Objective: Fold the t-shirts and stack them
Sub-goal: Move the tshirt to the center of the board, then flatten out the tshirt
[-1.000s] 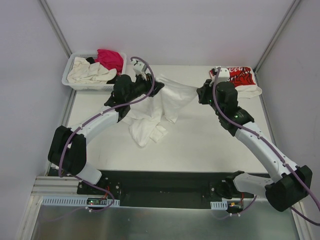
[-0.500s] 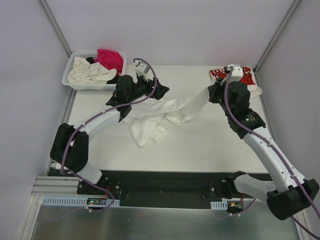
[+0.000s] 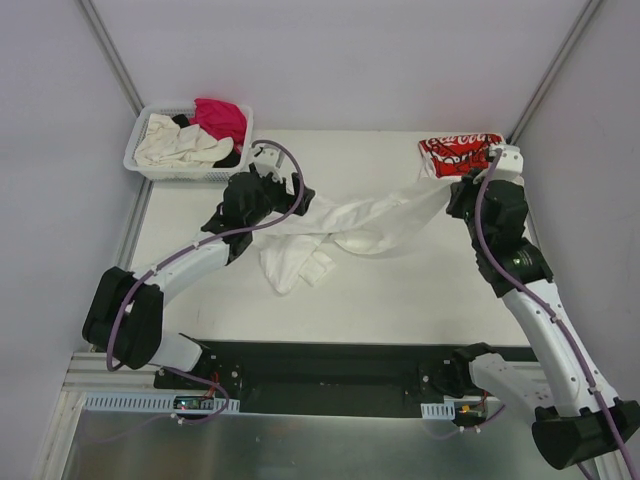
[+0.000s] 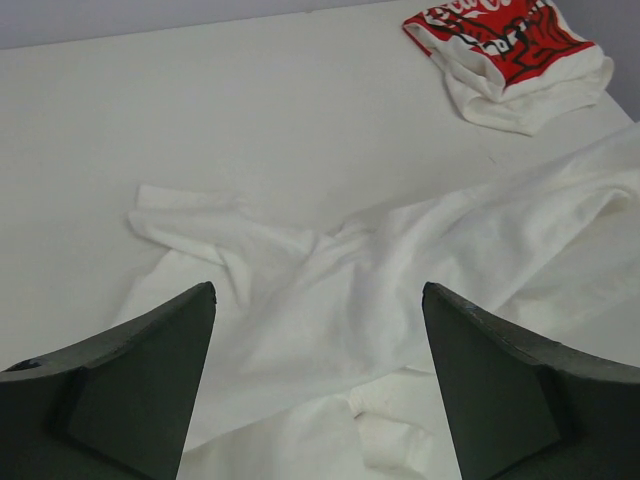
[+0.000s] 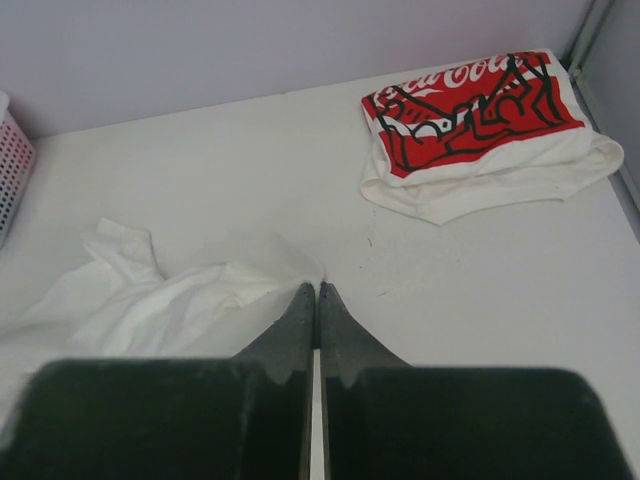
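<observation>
Pincer on left spread above white t-shirt mid-tabletop; right pincer pinches its 3 o'clock end.

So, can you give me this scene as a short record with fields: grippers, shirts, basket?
left gripper: open, above the large white t-shirt
right gripper: shut on that shirt's edge
large white t-shirt: unfolded, stretched across the table
printed t-shirt: folded, far right corner
basket: far left corner, holds other shirts

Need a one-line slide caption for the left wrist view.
Open left claw over the rumpled plain white t-shirt; folded Coca-Cola shirt lies beyond, upper right.
</observation>
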Tool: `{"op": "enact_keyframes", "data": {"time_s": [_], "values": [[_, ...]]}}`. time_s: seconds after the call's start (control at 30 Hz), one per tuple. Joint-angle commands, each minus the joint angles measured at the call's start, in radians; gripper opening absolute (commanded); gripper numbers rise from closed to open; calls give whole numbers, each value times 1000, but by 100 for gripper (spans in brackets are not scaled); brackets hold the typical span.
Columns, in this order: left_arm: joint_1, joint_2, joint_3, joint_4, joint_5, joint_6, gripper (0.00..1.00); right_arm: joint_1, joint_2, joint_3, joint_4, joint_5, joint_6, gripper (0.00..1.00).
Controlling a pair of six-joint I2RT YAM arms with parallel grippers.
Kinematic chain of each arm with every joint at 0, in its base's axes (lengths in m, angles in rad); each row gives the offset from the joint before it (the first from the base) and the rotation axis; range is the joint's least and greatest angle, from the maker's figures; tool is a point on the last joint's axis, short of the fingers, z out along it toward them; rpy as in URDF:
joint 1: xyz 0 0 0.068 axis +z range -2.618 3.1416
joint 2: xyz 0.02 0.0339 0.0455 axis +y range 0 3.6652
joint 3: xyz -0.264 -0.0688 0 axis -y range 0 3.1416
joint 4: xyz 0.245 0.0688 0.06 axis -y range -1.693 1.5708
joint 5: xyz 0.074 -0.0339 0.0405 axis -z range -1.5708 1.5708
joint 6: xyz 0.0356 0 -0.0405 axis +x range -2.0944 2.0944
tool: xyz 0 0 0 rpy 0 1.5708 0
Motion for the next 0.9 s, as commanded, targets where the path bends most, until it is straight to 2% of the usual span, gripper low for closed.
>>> {"op": "enact_keyframes", "data": {"time_s": [0.0, 0.2, 0.43, 0.67, 0.87], "values": [[-10, -40, -16, 5, -163, 51, 84, -50, -86, -56, 0, 20, 35, 1], [-7, 93, 102, -18, -281, 161, 84, -60, -136, -121, 0, 19, 35, 1], [10, 331, 285, -26, -250, 201, 79, -60, -135, -127, 2, -3, 66, 0], [79, 499, 446, -93, -148, 91, 76, -61, -139, -136, 6, 11, 57, 1], [142, 594, 495, -98, -60, -47, 74, -63, -135, -144, 19, 2, 61, 0]]}}
